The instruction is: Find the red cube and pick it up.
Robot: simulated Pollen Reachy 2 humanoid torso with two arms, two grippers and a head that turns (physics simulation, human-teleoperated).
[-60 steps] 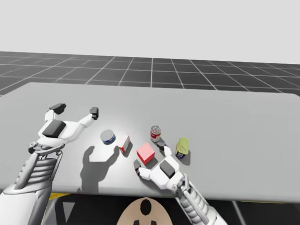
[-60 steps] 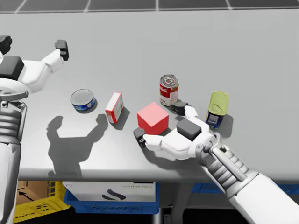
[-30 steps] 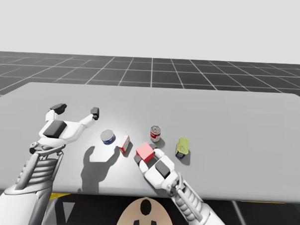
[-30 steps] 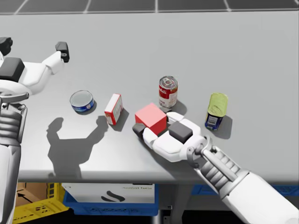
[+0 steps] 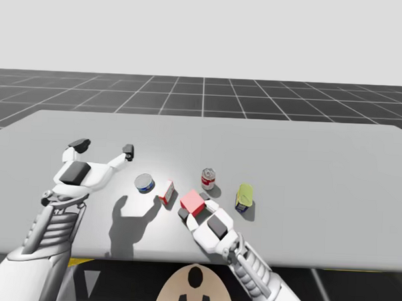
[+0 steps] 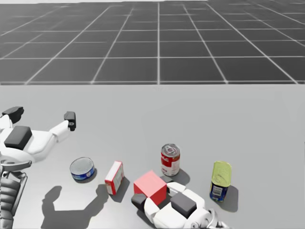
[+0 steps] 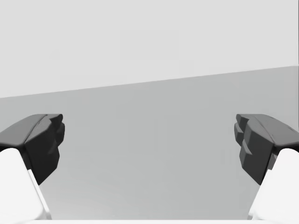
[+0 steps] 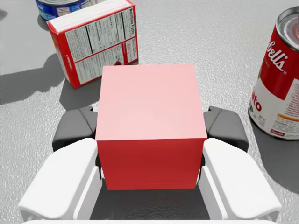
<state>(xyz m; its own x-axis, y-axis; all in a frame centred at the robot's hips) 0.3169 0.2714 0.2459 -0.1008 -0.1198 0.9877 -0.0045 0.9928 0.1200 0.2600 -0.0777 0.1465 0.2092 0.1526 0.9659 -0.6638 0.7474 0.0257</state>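
- Fingers of my left gripper stand wide apart with nothing between them, at the left of the high view, raised over the table; its shadow falls on the table lower down, toward the centre.
- Blue can, low and round, stands left of centre, well apart from that gripper.
- Box, red and white, stands upright just right of the blue can, near it but not touching.
- Cube, red, sits at the centre of the high view, just right of the box and a little lower in the frame.
- My right gripper comes in from the bottom edge and is clamped on the cube: one dark fingertip presses each of two opposite faces. I cannot tell whether the cube is off the table.
- Red can stands upright just above and right of the cube, ahead of my right gripper and to one side.
- Green can stands upright farthest right, apart from the red can and beside my right arm.
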